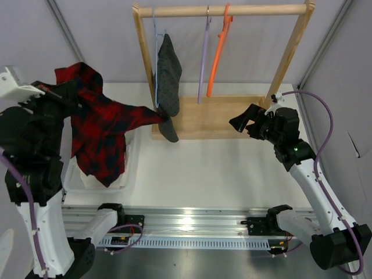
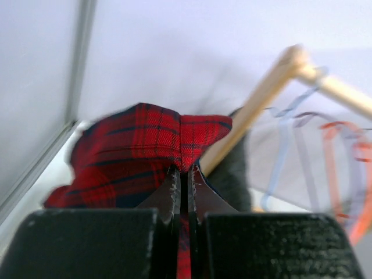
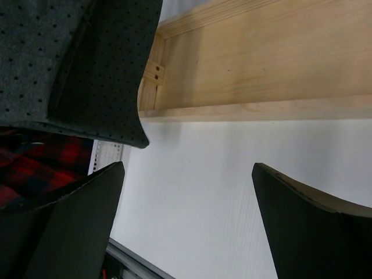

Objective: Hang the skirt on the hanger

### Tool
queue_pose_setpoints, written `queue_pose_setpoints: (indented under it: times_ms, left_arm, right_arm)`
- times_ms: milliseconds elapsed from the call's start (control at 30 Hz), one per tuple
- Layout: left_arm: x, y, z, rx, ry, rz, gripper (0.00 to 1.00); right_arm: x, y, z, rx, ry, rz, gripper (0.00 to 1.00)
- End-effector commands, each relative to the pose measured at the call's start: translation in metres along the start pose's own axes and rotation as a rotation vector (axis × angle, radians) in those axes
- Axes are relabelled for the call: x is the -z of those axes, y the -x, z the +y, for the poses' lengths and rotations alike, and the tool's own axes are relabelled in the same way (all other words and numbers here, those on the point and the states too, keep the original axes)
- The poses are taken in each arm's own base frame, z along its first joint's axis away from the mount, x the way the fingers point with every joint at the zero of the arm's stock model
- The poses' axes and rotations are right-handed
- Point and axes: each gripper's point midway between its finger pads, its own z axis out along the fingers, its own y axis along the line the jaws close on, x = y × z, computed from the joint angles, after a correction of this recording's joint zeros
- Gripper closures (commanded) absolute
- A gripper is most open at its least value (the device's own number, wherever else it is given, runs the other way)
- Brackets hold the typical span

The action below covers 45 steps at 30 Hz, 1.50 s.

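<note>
Item 1: skirt (image 1: 102,128), red-and-black plaid, held in the air at the desk's (image 1: 203,168) 9 o'clock. It hangs in folds over a white bin (image 1: 132,152). One corner stretches toward 3 o'clock and reaches the grey dotted garment (image 1: 168,75); whether they touch is unclear.

Item 2: left gripper (image 2: 186,174), fingers pressed together on the skirt's upper edge.

Item 3: right gripper (image 3: 187,168), fingers spread wide and holding nothing, well above the desk at 3 o'clock, just beside the rack base (image 1: 221,116).

Item 4: hanger (image 1: 203,64), pale lilac and bare, hooked on the wooden rail (image 1: 250,10) at 12 o'clock. It hangs between the grey garment on its light blue hanger (image 1: 156,35) and an orange hanger (image 1: 220,52).
</note>
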Motion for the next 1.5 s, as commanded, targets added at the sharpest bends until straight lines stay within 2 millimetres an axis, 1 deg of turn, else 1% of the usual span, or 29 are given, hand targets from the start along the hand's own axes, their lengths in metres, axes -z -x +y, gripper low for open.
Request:
queue_pose_setpoints:
  times_ms: [0,33,67,100,167,333,367,400,433,467,500,633,700,767,800,833,867,900,967,1000,1033,1067,1133,1167,1200,1300,1333,1433,1467]
  left_arm:
    - [0.042,0.074,-0.055,0.014,-0.256,-0.2,1.0]
    - [0.047,0.078,-0.064,0.014,-0.304,-0.21,1.0]
    - [0.056,0.086,-0.08,0.016,-0.393,-0.235,1.0]
    - [0.063,0.086,-0.093,0.021,-0.471,-0.231,1.0]
    - [0.075,0.097,-0.107,0.039,-0.552,-0.269,1.0]
    - [0.101,0.099,-0.144,0.101,-0.793,-0.239,1.0]
    - [0.1,0.092,-0.15,0.115,-0.853,-0.222,1.0]
    - [0.113,0.095,-0.154,0.169,-0.892,-0.223,1.0]
    - [0.113,0.094,-0.155,0.185,-0.919,-0.247,1.0]
    - [0.107,0.087,-0.151,0.216,-0.905,-0.234,1.0]
    - [0.112,0.086,-0.151,0.246,-0.916,-0.226,1.0]
    - [0.093,0.061,-0.148,0.279,-0.908,-0.141,1.0]
    - [0.089,0.048,-0.152,0.288,-0.925,-0.096,1.0]
    - [0.078,0.028,-0.157,0.26,-0.925,-0.039,1.0]
    - [0.078,0.02,-0.166,0.281,-0.937,-0.004,1.0]
    - [0.07,0.004,-0.171,0.274,-0.924,0.049,1.0]
    - [0.077,-0.01,-0.184,0.255,-0.972,0.085,1.0]
    - [0.073,-0.015,-0.187,0.26,-0.951,0.091,1.0]
    - [0.069,-0.039,-0.199,0.238,-0.958,0.144,1.0]
    - [0.077,-0.047,-0.209,0.246,-0.986,0.17,1.0]
    - [0.072,-0.053,-0.211,0.25,-0.958,0.168,1.0]
    - [0.075,-0.065,-0.22,0.243,-0.973,0.192,1.0]
    - [0.069,-0.073,-0.225,0.24,-0.943,0.193,1.0]
    - [0.071,-0.082,-0.233,0.232,-0.956,0.212,1.0]
    - [0.065,-0.088,-0.234,0.228,-0.922,0.21,1.0]
    - [0.052,-0.098,-0.238,0.21,-0.864,0.194,1.0]
    - [0.047,-0.099,-0.24,0.214,-0.842,0.182,1.0]
    - [0.041,-0.103,-0.242,0.205,-0.829,0.175,1.0]
    - [0.04,-0.105,-0.243,0.202,-0.828,0.179,1.0]
  right_arm:
    - [0.005,0.019,0.016,0.036,0.044,-0.037,0.01]
    - [0.006,0.021,0.017,0.038,0.044,-0.041,0.0]
    - [0.007,0.022,0.018,0.039,0.046,-0.043,0.01]
    - [0.007,0.023,0.02,0.04,0.049,-0.045,0.01]
    - [0.008,0.025,0.021,0.041,0.052,-0.046,0.0]
    - [0.011,0.026,0.025,0.044,0.061,-0.046,0.01]
    - [0.012,0.025,0.024,0.043,0.059,-0.045,0.0]
    - [0.012,0.024,0.023,0.042,0.055,-0.043,0.01]
    - [0.011,0.023,0.023,0.04,0.056,-0.039,0.0]
    - [0.011,0.021,0.023,0.036,0.057,-0.037,0.01]
    - [0.011,0.021,0.022,0.032,0.058,-0.038,0.01]
    - [0.013,0.02,0.026,0.027,0.074,-0.039,0.01]
    - [0.014,0.022,0.027,0.03,0.078,-0.049,0.01]
    - [0.014,0.022,0.027,0.034,0.08,-0.049,0.01]
    - [0.015,0.022,0.028,0.035,0.08,-0.049,0.01]
    - [0.015,0.023,0.028,0.039,0.08,-0.051,0.01]
    - [0.016,0.023,0.028,0.039,0.08,-0.051,0.01]
    - [0.017,0.023,0.028,0.039,0.077,-0.053,0.01]
    - [0.019,0.024,0.029,0.043,0.076,-0.06,0.01]
    - [0.021,0.024,0.029,0.046,0.076,-0.06,0.01]
    - [0.023,0.026,0.029,0.051,0.074,-0.067,0.01]
    - [0.024,0.025,0.029,0.049,0.069,-0.065,0.01]
    - [0.027,0.024,0.029,0.052,0.071,-0.061,0.01]
    - [0.027,0.022,0.029,0.051,0.069,-0.052,0.01]
    - [0.028,0.02,0.028,0.046,0.066,-0.045,0.01]
    - [0.027,0.001,0.028,0.01,0.094,0.016,0.01]
    - [0.025,-0.015,0.026,-0.01,0.102,0.059,0.0]
    - [0.021,-0.038,0.018,-0.038,0.085,0.123,0.01]
    - [0.017,-0.052,0.011,-0.056,0.067,0.162,0.02]
